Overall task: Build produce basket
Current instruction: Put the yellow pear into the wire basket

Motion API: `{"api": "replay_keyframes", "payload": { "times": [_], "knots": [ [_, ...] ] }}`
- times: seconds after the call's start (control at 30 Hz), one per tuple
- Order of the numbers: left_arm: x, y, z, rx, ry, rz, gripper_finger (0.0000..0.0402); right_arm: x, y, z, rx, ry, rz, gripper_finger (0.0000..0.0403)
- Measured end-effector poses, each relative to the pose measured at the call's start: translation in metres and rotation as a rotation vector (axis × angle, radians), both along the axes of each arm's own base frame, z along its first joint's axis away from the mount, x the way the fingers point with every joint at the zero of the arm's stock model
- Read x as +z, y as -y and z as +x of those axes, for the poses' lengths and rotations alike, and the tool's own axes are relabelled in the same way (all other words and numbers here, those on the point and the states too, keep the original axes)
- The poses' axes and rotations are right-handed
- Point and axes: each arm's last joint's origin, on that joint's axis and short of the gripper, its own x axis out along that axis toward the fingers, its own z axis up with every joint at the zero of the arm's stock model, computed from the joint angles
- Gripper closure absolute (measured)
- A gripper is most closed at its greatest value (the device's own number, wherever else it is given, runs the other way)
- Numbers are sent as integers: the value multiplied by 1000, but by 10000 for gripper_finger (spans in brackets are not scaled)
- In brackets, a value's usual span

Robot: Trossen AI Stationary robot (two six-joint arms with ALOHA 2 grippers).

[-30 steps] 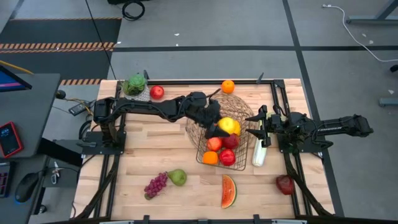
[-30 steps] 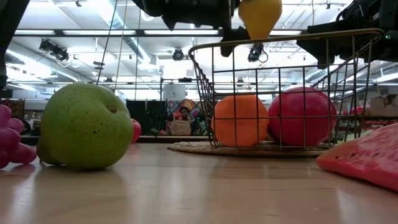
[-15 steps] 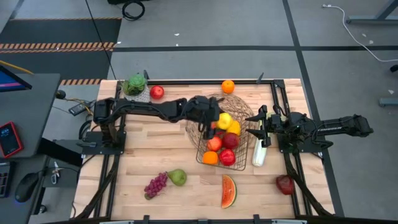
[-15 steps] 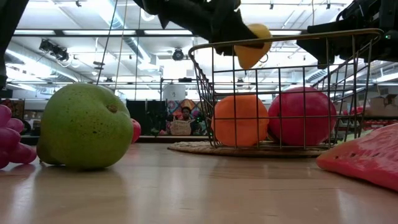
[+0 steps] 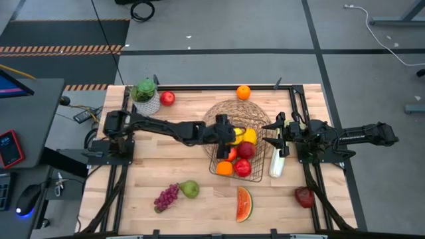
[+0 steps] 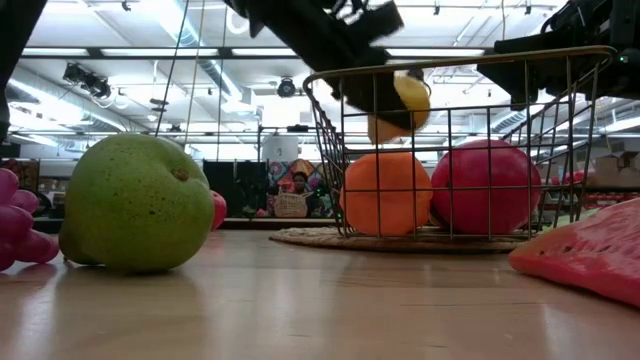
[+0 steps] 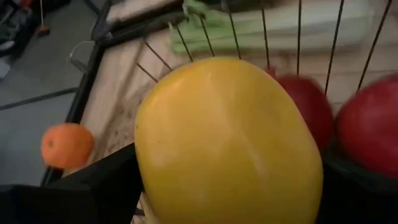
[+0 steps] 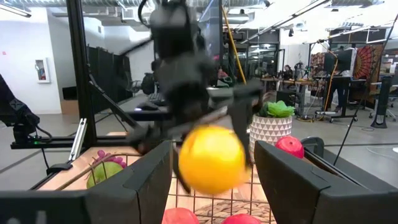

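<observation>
Left gripper (image 5: 232, 135), clamped on the round yellow fruit (image 5: 247, 136), should lower it inside the dark wire-mesh basket (image 5: 214, 163) before releasing

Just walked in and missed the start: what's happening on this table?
The left gripper holds a yellow fruit inside the wire basket, above an orange and red apples already in it. The right gripper is part open and empty beside the basket. Grapes, a pear and a watermelon slice wait outside on the table.
</observation>
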Motion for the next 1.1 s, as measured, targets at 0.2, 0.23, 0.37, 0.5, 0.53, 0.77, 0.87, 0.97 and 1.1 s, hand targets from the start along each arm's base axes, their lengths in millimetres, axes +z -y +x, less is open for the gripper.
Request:
{"api": "replay_keyframes", "payload": {
  "times": [0.2, 0.23, 0.37, 0.5, 0.53, 0.77, 0.87, 0.97, 1.1],
  "knots": [
    [-24, 12, 10, -66, -43, 76, 49, 0, 0, 0, 0, -2, 0, 172],
    [-25, 14, 11, -75, -35, 77, 49, 0, 0, 0, 0, -1, 0, 172],
    [-30, 20, 12, -124, -56, 113, 49, 0, 0, 0, 0, -1, 0, 172],
    [-27, 23, 15, -147, -9, 86, 49, 0, 0, 0, 0, -1, 0, 172],
    [-26, 23, 15, -131, 2, 62, 49, 0, 0, 0, -1, -2, 0, 172],
    [-26, 16, 15, -68, 21, 4, 49, 0, 0, 0, 0, -2, 0, 172],
    [-27, 16, 15, -68, 8, 5, 49, 0, 0, 0, 0, -1, 0, 172],
    [-29, 16, 13, -71, -20, 8, 49, 0, 0, 0, 0, -1, 0, 172],
    [-33, 16, 10, -73, -69, 12, 49, 0, 0, 0, 0, -1, 0, 172]
  ]
}}
